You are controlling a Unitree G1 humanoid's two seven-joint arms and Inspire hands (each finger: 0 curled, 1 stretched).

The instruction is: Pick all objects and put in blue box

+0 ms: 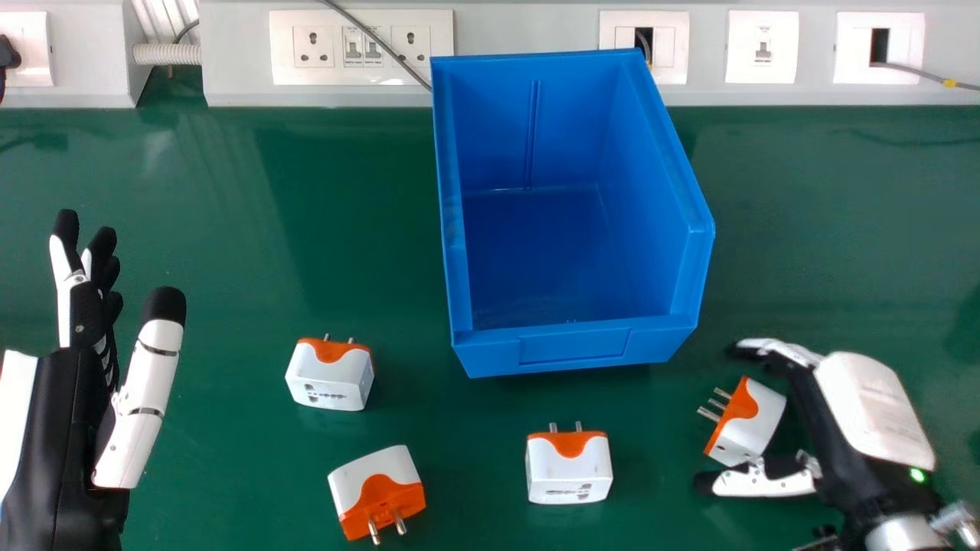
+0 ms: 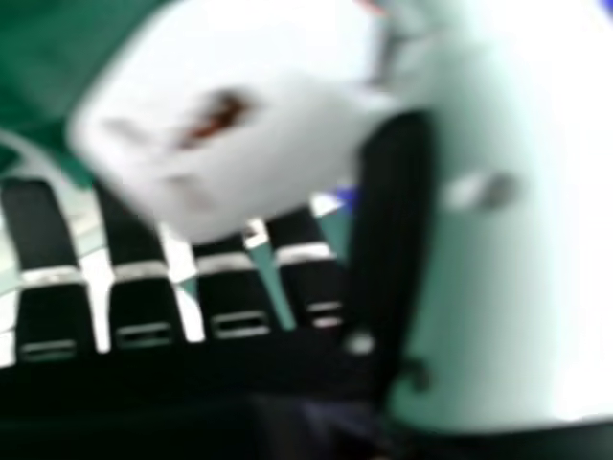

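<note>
All four plug adapters (image 1: 746,425) await the blue box (image 1: 574,348), the right robot hand (image 1: 873,405) open loosely around one, the left robot hand (image 1: 61,428) open and empty.

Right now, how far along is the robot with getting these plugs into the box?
Nothing looks done: the box holds no plugs. One plug sits between the thumb and fingers of the right hand, not clearly gripped. Three other plugs are left on the table.

Bright light leaves pale glare and soft shadows on the table (image 1: 306,252)
</note>
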